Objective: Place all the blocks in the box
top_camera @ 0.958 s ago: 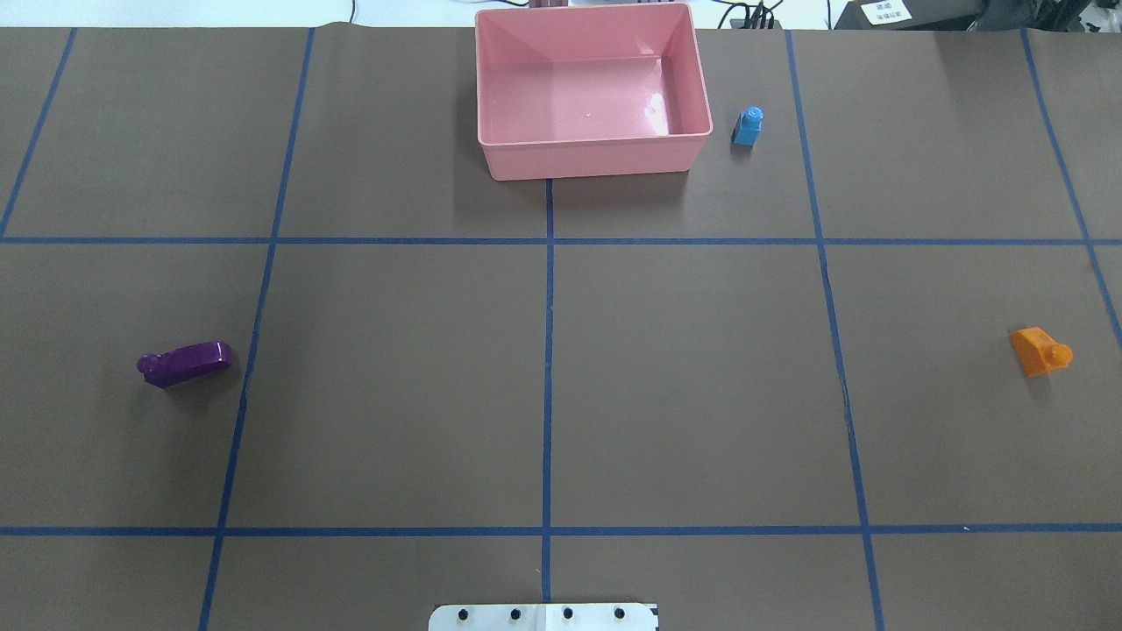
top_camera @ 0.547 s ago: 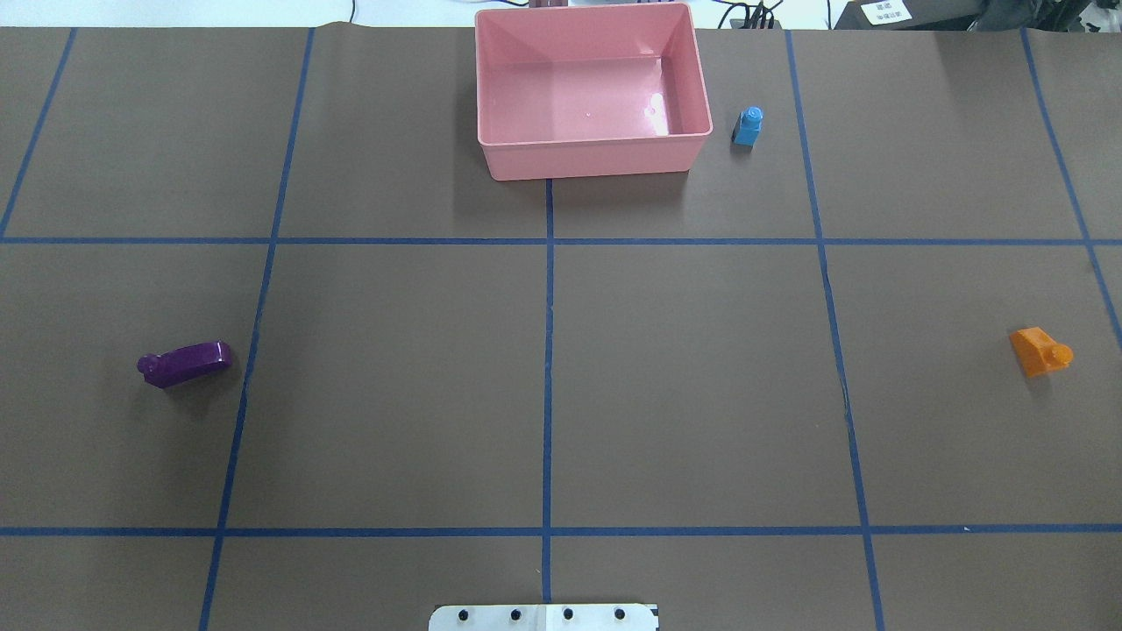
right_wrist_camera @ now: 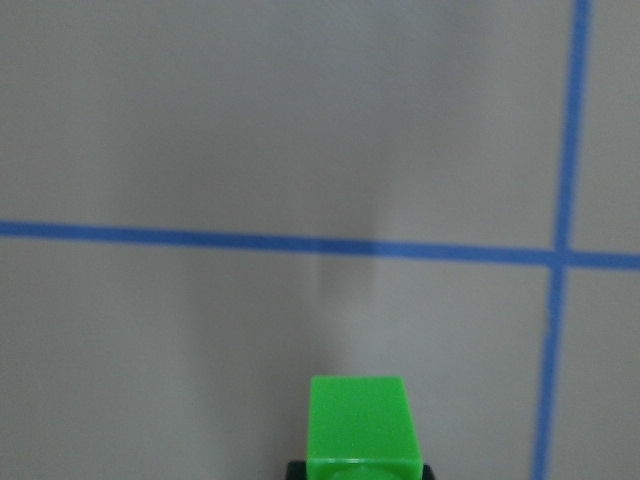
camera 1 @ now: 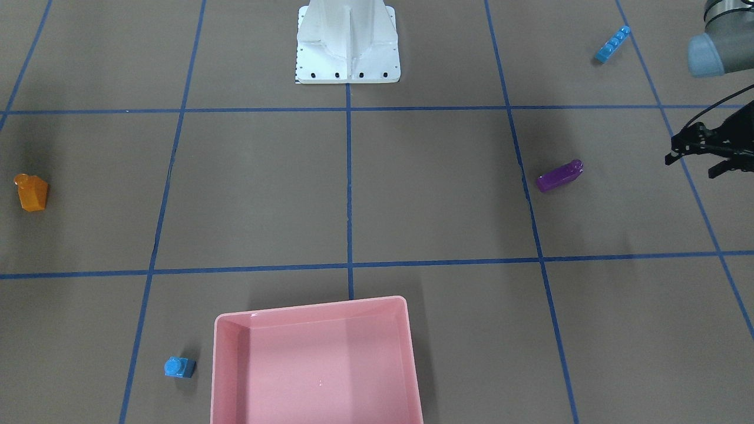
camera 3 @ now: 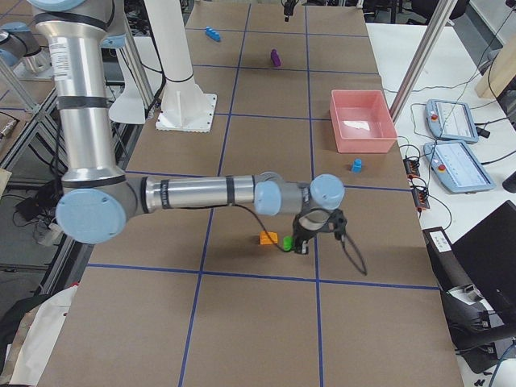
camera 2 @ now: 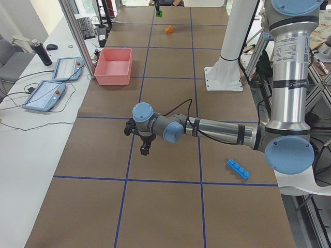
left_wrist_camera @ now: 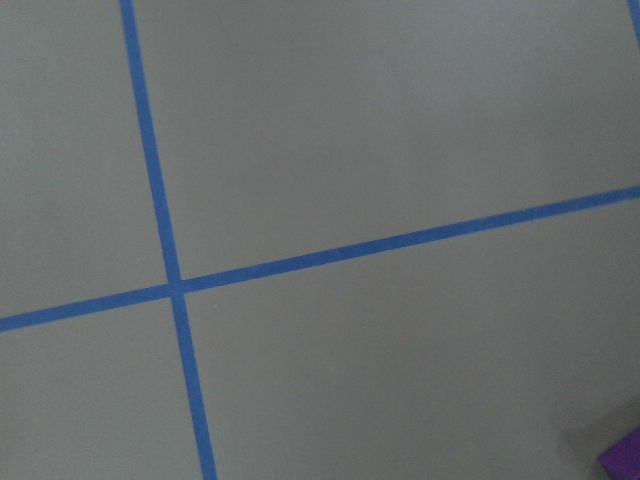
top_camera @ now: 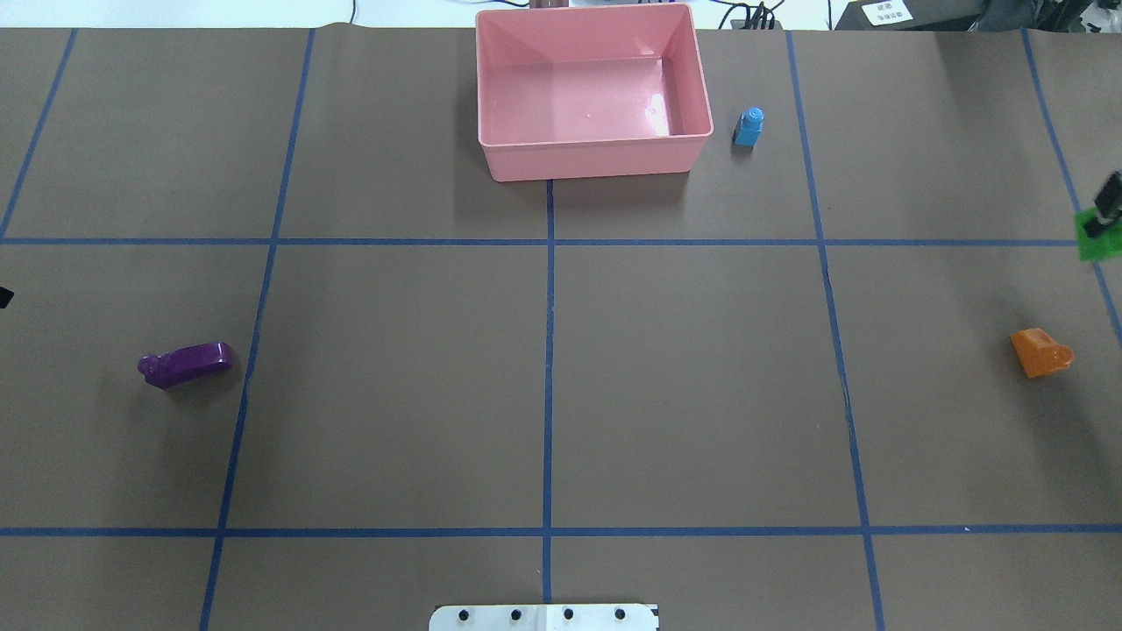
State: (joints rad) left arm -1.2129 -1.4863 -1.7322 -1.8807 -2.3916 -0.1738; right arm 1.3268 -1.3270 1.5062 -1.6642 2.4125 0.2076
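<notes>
Closest to the robot, the white base plate (top_camera: 543, 618) sits at the near edge of the brown surface (top_camera: 684, 377), which is marked with blue tape lines. The long light-blue block (camera 1: 612, 44) lies off to the robot's left in the near row of squares, well apart from everything else.

In the middle row, the purple block (top_camera: 185, 364) lies on its side on the left and the orange block (top_camera: 1040, 352) rests far out on the right. The left end effector (camera 2: 143, 147) hangs over the surface further to the left than the purple block and apart from it. Its fingers stand wide open.

Slightly farther out on the right, the right end effector (right_wrist_camera: 358, 472) is clamped on the green block (top_camera: 1090, 245), beyond the orange block and clear of it.

In the far row, the small blue block (top_camera: 749, 127) stands upright just beside the right wall of the pink box (top_camera: 596, 162). The box sits at the far edge near the centre line and holds no block.
</notes>
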